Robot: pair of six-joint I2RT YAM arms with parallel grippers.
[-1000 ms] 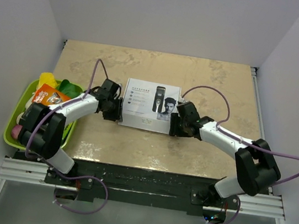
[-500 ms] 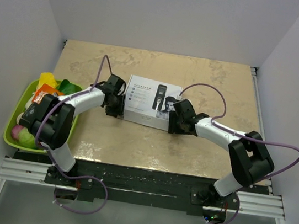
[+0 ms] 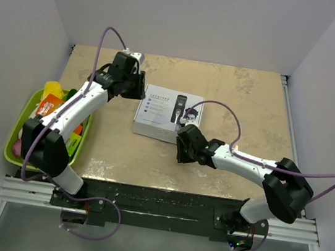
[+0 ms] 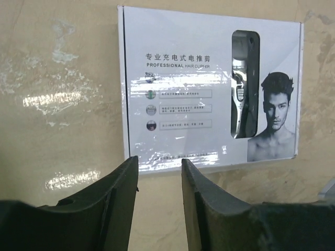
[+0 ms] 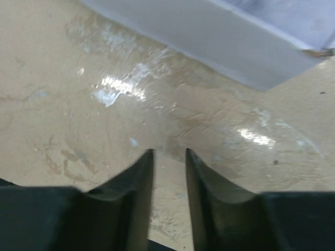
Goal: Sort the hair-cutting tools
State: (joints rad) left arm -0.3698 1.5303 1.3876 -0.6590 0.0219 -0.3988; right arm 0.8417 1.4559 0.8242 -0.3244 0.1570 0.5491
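Glare streaks across the hair clipper box (image 4: 209, 86), glossy printed card. The tabletop (image 5: 78, 78) shines too, smooth, mottled beige, stone-like. On the left gripper (image 4: 159, 162), the fingers (image 4: 118, 198) look like matt black plastic with smooth edges.

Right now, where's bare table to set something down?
Biggest patch: table right of the white box, out to the edge. Also the far strip behind the box. Crowded: left side, with the green tray and left pincer, and the box's near-right corner, where the right pincer hovers.
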